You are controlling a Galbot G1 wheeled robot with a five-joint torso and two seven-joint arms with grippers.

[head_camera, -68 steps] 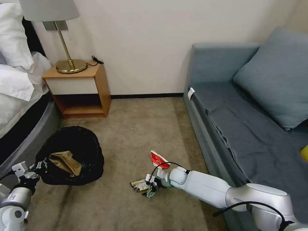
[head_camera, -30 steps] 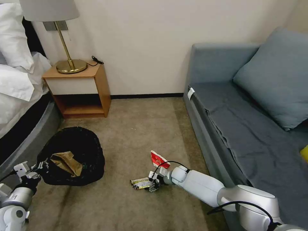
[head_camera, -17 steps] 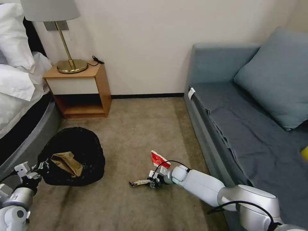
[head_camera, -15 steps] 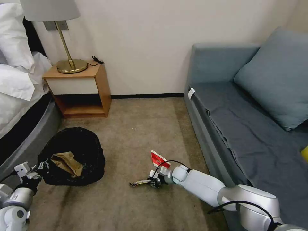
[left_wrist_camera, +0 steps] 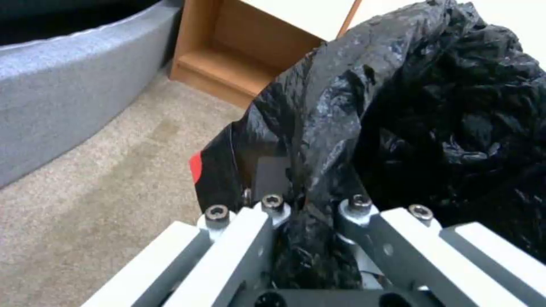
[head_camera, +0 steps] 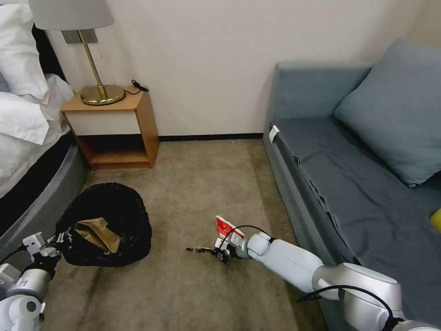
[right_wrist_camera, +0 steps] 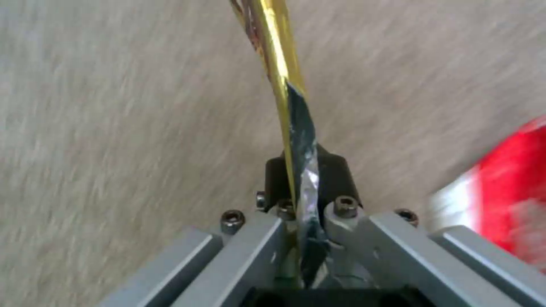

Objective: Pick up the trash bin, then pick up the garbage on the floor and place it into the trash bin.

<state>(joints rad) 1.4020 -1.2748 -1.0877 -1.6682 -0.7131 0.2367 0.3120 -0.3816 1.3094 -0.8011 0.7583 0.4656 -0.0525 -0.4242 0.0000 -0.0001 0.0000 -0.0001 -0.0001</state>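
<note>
The right gripper (head_camera: 222, 254) is stretched low over the beige carpet (head_camera: 193, 193) and pinches one end of a thin, dark silvery snack wrapper (head_camera: 200, 249), which sticks out edge-on toward the bin, lifted just clear of the floor. The right wrist view adds what the head view cannot resolve: the black pads (right_wrist_camera: 335, 175) are closed tight on the wrapper (right_wrist_camera: 296, 128), whose inner face is shiny gold, and the red-white folded carton (right_wrist_camera: 500, 179) lies on the carpet just beside the gripper.

The left gripper (head_camera: 51, 244) grips the rim of the small round trash bin lined with a crinkled black plastic bag (head_camera: 108, 223), which sits by the grey bed base (head_camera: 41, 202); a crumpled brown paper bag (head_camera: 96, 233) lies inside. In the left wrist view the fingers (left_wrist_camera: 250, 238) are clamped on a fold of the black bag (left_wrist_camera: 398, 106).

Compared with a second ago, the wrapper has gone from lying flat on the carpet to hanging edge-on in the right gripper, while the bin and carton have stayed where they were.
</note>
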